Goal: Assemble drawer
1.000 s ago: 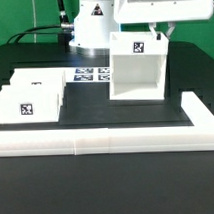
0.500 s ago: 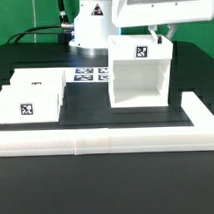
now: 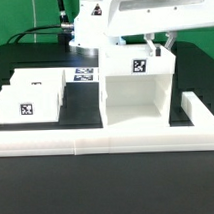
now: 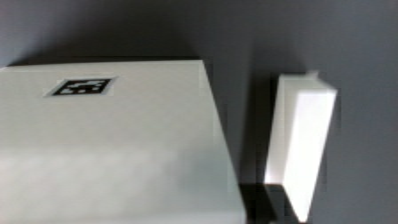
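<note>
The drawer's tall white housing stands in the middle with its open side facing the exterior view and its lower edge at the front barrier. A tag sits on its top face. My gripper is at the housing's top, toward the exterior view's right, with its fingers either side of that wall, shut on it. In the wrist view the tagged top face fills most of the picture, and one dark finger shows at its edge. Two white knobbed trays sit at the exterior view's left.
The long low white L-shaped barrier runs along the front, and its short arm is close beside the housing. A white strip in the wrist view looks like that arm. The marker board lies behind, by the robot base.
The housing has moved with my gripper from further back toward the front barrier and now looks much larger. The trays have not moved.
</note>
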Robot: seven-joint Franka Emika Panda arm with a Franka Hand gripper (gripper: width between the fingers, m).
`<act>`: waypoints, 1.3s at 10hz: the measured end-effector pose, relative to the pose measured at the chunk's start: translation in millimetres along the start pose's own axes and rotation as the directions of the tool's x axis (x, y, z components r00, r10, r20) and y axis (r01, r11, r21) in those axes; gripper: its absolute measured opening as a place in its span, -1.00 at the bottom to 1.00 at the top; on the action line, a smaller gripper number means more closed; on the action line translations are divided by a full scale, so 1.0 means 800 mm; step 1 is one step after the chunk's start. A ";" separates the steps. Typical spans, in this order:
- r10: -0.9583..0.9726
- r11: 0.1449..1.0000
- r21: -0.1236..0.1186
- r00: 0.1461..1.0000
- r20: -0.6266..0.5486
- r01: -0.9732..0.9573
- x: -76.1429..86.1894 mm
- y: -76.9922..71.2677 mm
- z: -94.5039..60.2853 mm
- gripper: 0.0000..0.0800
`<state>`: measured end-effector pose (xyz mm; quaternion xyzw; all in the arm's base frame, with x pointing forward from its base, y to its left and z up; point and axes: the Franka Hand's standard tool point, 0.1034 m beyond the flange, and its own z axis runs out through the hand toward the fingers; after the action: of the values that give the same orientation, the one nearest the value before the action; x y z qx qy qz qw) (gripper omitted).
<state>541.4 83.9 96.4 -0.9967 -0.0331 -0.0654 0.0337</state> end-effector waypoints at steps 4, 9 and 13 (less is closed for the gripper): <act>-0.005 1.000 0.001 0.999 -0.047 0.005 0.027 0.005 0.001 -0.90; 0.300 0.954 0.039 0.951 -0.068 -0.298 0.036 -0.003 -0.004 -0.90; 0.656 0.754 0.086 0.751 -0.076 -0.651 0.058 -0.006 -0.004 -0.89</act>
<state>586.6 91.4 106.2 -0.9395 0.3172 -0.0991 0.0830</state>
